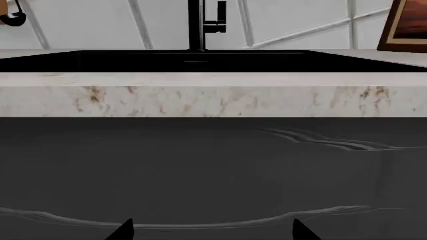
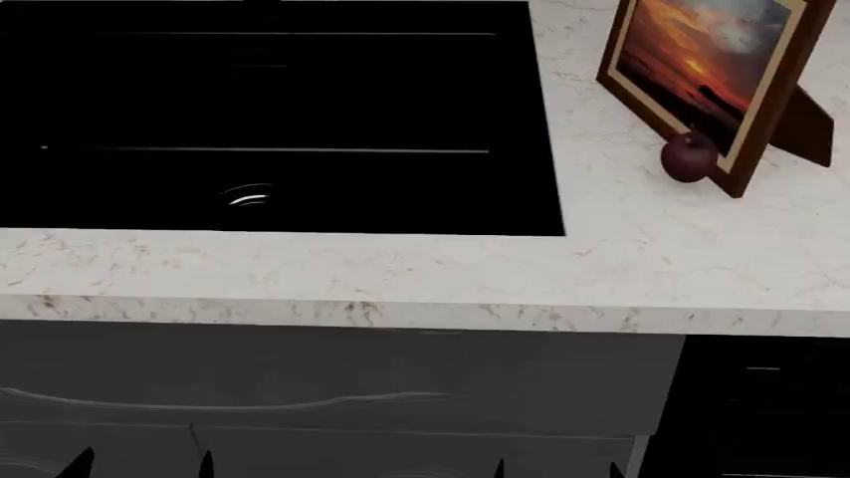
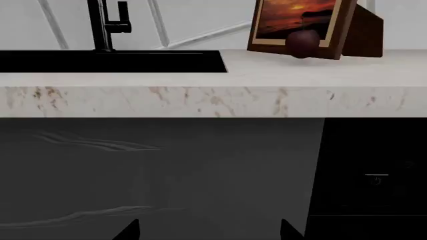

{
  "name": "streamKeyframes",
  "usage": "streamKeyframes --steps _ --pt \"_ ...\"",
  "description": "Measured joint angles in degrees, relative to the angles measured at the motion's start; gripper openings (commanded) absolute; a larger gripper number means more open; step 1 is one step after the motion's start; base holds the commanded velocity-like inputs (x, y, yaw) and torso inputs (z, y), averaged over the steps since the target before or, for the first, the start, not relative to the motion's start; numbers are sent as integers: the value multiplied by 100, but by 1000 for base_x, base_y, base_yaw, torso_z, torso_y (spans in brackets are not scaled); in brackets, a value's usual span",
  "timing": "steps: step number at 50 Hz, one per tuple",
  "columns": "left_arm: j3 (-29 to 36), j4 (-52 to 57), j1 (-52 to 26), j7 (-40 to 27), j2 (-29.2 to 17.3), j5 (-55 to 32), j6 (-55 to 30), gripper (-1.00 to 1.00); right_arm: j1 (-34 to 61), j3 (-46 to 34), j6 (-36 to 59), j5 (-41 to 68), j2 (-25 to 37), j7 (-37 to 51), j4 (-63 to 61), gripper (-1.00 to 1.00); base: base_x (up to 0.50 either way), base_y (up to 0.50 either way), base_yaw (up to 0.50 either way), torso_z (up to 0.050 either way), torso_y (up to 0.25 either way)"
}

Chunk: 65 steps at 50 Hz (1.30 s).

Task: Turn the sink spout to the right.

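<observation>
Counter point(image 2: 638, 269): white marbled stone with brownish veins. Its thick front edge sits right between both grippers and the basin, so it's the main thing in the way.
Cabinet front point(image 2: 332, 388): dark grey, matte, with a wavy grain line across it. Both wrist cams are staring straight at it, below counter level.
Sink point(image 2: 279, 119): big rectangular glossy black basin set into the counter, with a faint glint where the drain point(image 2: 249, 197) is.
Sink spout point(image 1: 195, 25): all I can see is a thin black vertical post rising at the back of the basin, cut off at the frame top, so can't tell which way the tube points. A small black lever point(image 1: 219, 17) sits on a side stub beside it. Not visible in the head view.
Picture frame point(image 2: 704, 75): brown wood, sunset print, leaning back on the counter right of the sink.
Plum-ish fruit point(image 2: 687, 157): dark red, round, just in front of the frame.
Left gripper point(image 1: 212, 231): only two black tips showing, spread apart, nothing between them, well short of the faucet.
Right gripper point(image 3: 208, 230): same deal, tips spread and empty.
</observation>
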Motion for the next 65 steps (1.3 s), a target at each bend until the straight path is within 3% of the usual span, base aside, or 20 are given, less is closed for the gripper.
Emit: streamKeyframes --steps 19,65 --pt "188 76 33 -46 -210 -508 90 100 30 -298 -97 116 201 244 82 100 0 0 0 0 0" --pt "601 239 150 -228 -590 -1090 622 100 45 -696 -109 372 556 775 94 100 0 0 0 49 0"
